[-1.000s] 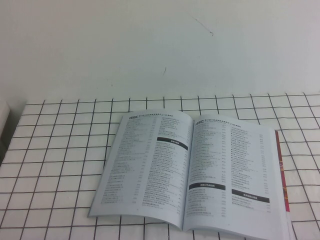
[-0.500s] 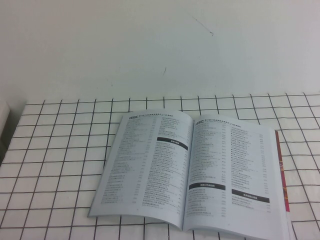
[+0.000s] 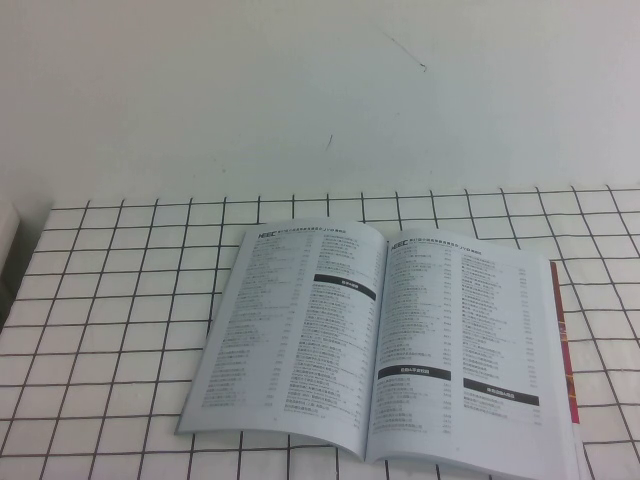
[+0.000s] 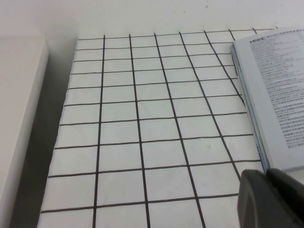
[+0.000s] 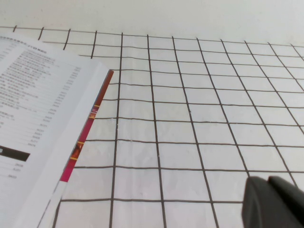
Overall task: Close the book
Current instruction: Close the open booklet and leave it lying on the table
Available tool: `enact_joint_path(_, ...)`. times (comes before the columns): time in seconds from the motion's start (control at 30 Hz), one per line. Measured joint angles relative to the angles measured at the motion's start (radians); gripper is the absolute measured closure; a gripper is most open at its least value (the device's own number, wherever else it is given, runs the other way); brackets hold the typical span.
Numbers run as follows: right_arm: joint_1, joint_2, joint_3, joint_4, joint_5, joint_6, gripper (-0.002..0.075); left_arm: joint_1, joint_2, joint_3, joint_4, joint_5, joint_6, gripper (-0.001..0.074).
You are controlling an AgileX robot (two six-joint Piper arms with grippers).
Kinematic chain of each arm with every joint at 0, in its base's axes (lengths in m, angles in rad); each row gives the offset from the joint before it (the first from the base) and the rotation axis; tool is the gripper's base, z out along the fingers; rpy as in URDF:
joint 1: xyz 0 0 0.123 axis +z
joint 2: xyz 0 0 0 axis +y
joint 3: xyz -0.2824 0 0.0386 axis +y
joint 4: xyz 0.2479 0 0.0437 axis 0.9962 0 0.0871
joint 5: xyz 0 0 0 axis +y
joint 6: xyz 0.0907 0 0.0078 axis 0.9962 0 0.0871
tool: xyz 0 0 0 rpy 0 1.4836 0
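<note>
— How far along was the closing?

— Not begun, by my reading. The book lay wide open and flat on the desk, toward its near edge and a little right of the middle, both pages face up. Nothing touched it.

— And the arms?

— Neither showed from the high camera. The left pincer appeared only as a dark tip in its own wrist view, just beside the near corner of the book's left page. The right pincer showed likewise, over bare grid off the book's right edge and apart from it. Open or closed — I could not tell for either.

— What did the book look like?

— Thin and soft-bound, with white pages packed with small print in columns and a few black heading bars. A red cover strip peeked out past the right page. The whole job was left, I judged — lift one half and fold it over onto the other.
</note>
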Motion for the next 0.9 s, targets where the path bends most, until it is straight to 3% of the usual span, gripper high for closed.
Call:
enact_joint_path(0.23,0.000,0.000,0.007,0.000,-0.103,0.000,0.0729,0.000,0.000,0.011,0.000,-0.216,0.000,0.0738)
enact_joint_path(0.57,0.000,0.000,0.009,0.000,-0.736,0.000,0.0729,0.000,0.000,0.011,0.000,-0.727,0.004,0.0738)
enact_joint_path(0.73,0.000,-0.002,0.009,-0.002,-0.966,0.005,0.0729,0.000,0.000,0.011,0.000,-0.821,0.004,0.0738)
enact_joint_path(0.9,0.000,-0.002,0.009,0.028,-1.040,0.017,0.0729,0.000,0.000,0.011,-0.004,-0.835,0.004,0.0738)
